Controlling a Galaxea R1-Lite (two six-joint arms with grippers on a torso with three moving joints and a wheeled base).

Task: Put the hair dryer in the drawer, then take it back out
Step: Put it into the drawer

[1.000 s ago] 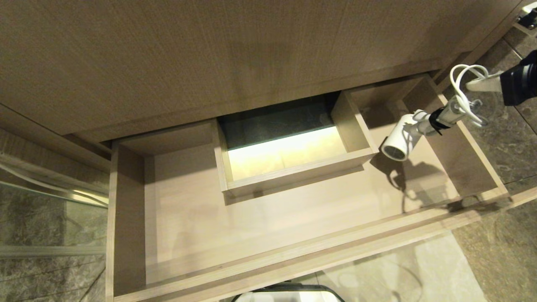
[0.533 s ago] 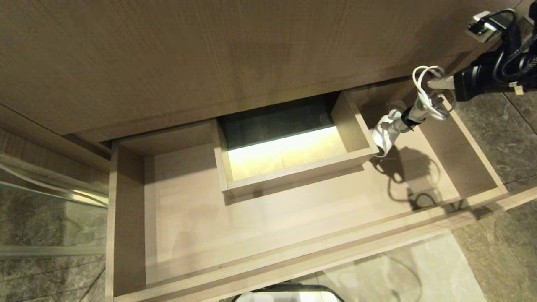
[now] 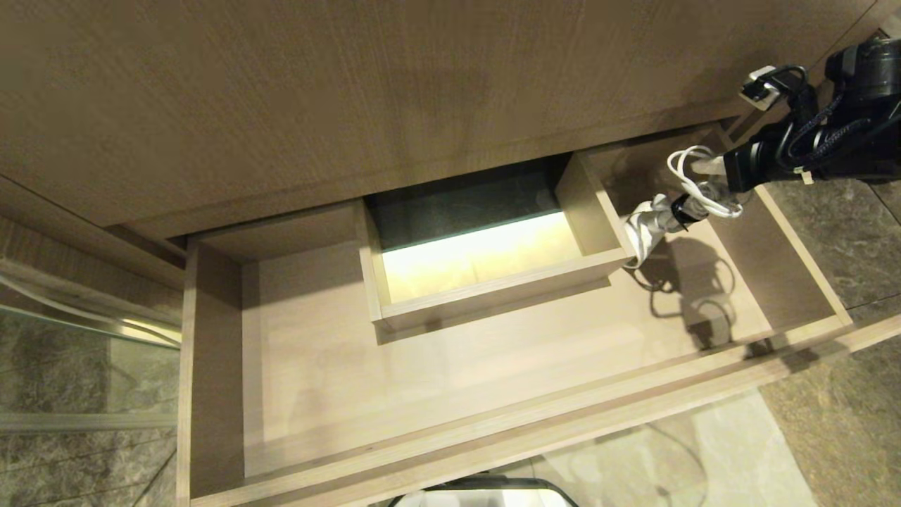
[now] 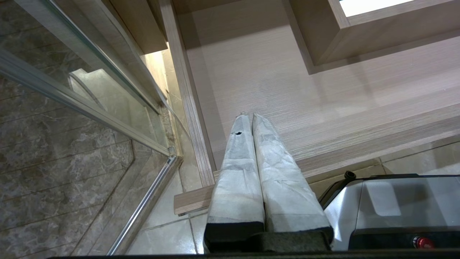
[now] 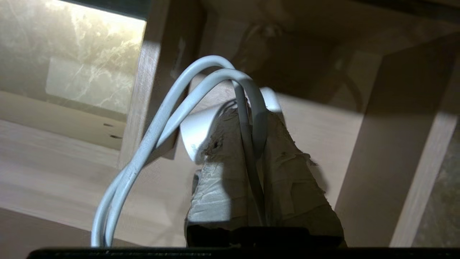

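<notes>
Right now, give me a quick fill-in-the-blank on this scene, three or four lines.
1. The right hand is shut on the hair dryer's ____.
2. The hair dryer hangs inside the open ____, on its right side.
3. The dryer's body sits next to the boxed cutout's ____ wall.
4. The left hand is ____, holding nothing.

Missing words: cord; drawer; right; shut

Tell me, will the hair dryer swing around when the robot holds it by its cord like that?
Probably yes. The right gripper pinches only the bendy white cord, so the hair dryer hangs loose below and may sway or twist. It looks small and light, so the thin cord likely bears it. Its rounded body might roll once set in the drawer.
</notes>
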